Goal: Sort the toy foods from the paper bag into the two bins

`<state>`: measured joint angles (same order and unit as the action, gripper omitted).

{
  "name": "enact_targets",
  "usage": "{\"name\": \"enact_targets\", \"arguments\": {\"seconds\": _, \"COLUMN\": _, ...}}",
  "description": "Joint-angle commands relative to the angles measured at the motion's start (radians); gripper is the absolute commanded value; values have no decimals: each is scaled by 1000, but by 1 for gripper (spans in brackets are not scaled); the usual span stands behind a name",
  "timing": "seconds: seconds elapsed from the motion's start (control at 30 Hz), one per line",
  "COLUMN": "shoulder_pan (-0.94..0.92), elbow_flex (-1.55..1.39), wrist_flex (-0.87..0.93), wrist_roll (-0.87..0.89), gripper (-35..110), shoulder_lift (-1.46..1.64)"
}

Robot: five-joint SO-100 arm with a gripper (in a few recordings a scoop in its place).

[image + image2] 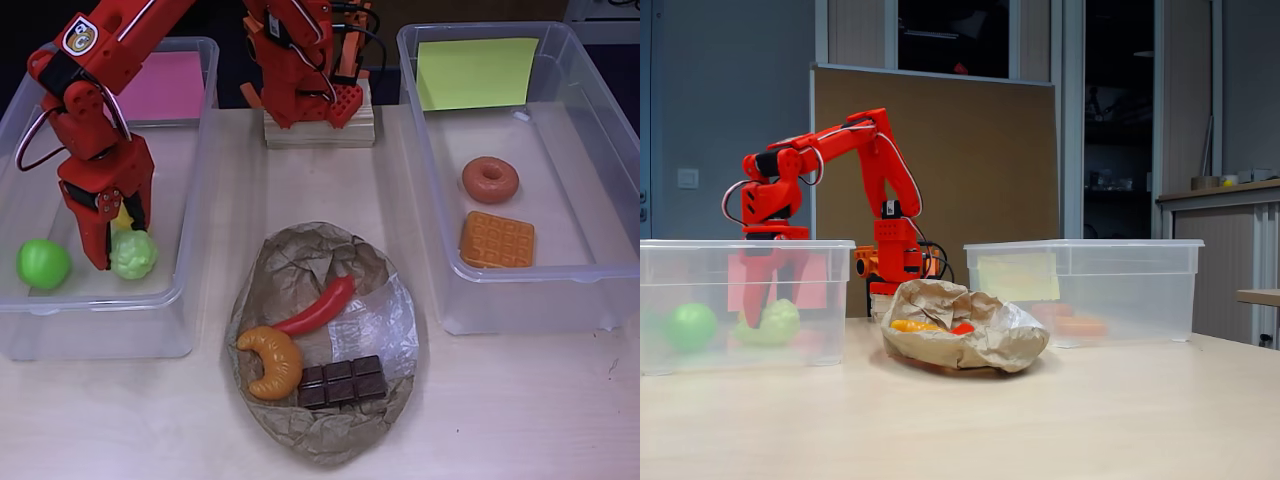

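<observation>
Reaching down into the pink-sheet bin, fingers parted around the grapes, seemingly letting go; hard to say if contact remains. Green apple just left of the fingers. Far right, in the yellow-green bin: donut, waffle. Left on the paper bag: chili, croissant, chocolate bar. Roughly halfway done.
</observation>
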<state>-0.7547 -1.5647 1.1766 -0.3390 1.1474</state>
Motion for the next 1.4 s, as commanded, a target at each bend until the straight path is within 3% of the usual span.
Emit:
{"name": "enact_targets", "arguments": {"seconds": 0.0, "shoulder_pan": -31, "elbow_flex": -35, "wrist_flex": 12, "wrist_roll": 6, "gripper": 27, "shoulder_lift": 29}}
{"name": "enact_targets", "arguments": {"seconds": 0.4, "shoulder_pan": -44, "elbow_flex": -38, "wrist_flex": 110, "wrist_roll": -40, "gripper": 37, "shoulder_lift": 144}}
{"name": "enact_targets", "arguments": {"seconds": 0.93, "shoulder_pan": -23, "elbow_flex": 129, "wrist_flex": 382, "wrist_roll": -57, "gripper": 31, "shoulder_lift": 515}}
{"name": "enact_targets", "arguments": {"seconds": 1.17, "shoulder_pan": 187, "elbow_flex": 184, "wrist_flex": 442, "wrist_roll": -52, "gripper": 30, "shoulder_lift": 687}}
{"name": "enact_targets", "arguments": {"seconds": 1.37, "shoulder_pan": 433, "elbow_flex": 184, "wrist_flex": 439, "wrist_roll": 152, "gripper": 33, "shoulder_lift": 678}}
